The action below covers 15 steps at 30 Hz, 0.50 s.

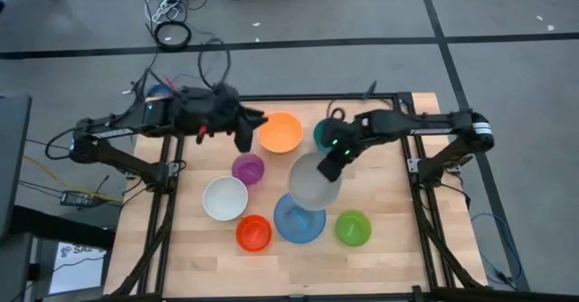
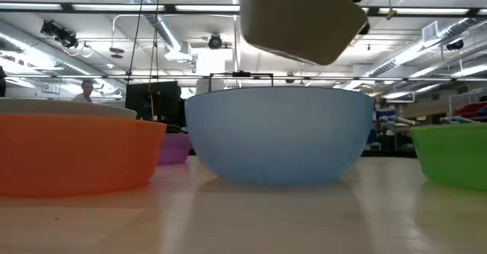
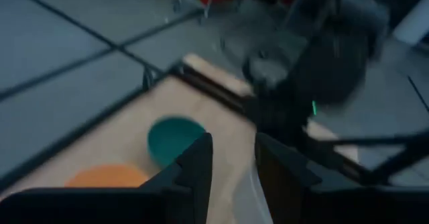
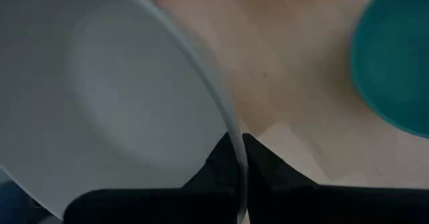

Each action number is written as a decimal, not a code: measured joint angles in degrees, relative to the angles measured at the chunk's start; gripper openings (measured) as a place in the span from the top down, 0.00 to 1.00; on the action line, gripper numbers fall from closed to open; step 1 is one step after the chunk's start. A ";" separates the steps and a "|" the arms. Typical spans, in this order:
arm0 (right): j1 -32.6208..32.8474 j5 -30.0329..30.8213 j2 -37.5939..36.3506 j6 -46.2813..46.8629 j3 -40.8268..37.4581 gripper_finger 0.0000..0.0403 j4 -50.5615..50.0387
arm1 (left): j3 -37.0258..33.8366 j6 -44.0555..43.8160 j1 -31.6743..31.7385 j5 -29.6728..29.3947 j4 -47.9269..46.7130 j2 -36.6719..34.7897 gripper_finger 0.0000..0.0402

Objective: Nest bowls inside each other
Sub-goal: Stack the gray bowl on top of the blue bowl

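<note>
My right gripper is shut on the grey bowl, which hangs in the air above the blue bowl and partly over it. The blue bowl stands on its base near the table's front. My left gripper is open with nothing in it, raised beside the orange bowl at the far side. The teal bowl stands next to the orange one, partly hidden by my right arm. My right gripper pinches the grey bowl's rim between its two fingers, one inside the bowl and one outside. The fingers slant down from the table's far right. The bowl is lifted clear of the table and hangs tilted, its opening upward.
The purple bowl, white bowl, red-orange bowl and green bowl stand on the wooden table. Bare wood lies at the right and along the near edge. Black frame rails run along both sides.
</note>
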 joint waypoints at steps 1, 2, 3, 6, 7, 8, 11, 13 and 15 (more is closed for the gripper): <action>0.48 -0.02 1.52 -0.44 0.70 1.00 -0.10 | 0.99 0.40 0.28 -0.41 -0.02 0.02 0.70; 0.91 -0.09 3.22 -1.17 1.34 1.00 -0.06 | 2.12 1.17 0.57 -0.81 0.05 0.02 0.70; 1.25 -0.57 4.73 -2.01 1.88 1.00 -0.01 | 3.18 1.76 0.82 -1.31 0.30 -0.01 0.70; 2.36 -2.36 8.41 -4.24 2.75 1.00 -0.15 | 5.64 3.27 1.46 -2.39 0.33 -0.07 0.70; 2.80 -2.95 9.35 -4.89 2.87 1.00 -0.08 | 6.25 3.42 1.65 -2.91 0.31 -0.07 0.70; 3.23 -3.46 10.23 -5.45 2.87 1.00 -0.06 | 6.68 3.68 1.77 -3.05 0.25 -0.06 0.70; 4.17 -5.51 11.55 -6.92 2.87 0.99 0.11 | 7.50 4.70 2.06 -3.11 0.29 -0.07 0.70; 4.56 -6.64 11.67 -7.59 2.89 0.95 0.46 | 7.52 4.71 2.14 -3.13 0.02 -0.07 0.70; 4.70 -7.13 11.64 -7.64 2.89 0.90 0.96 | 7.52 4.71 2.16 -3.14 -0.76 -0.02 0.70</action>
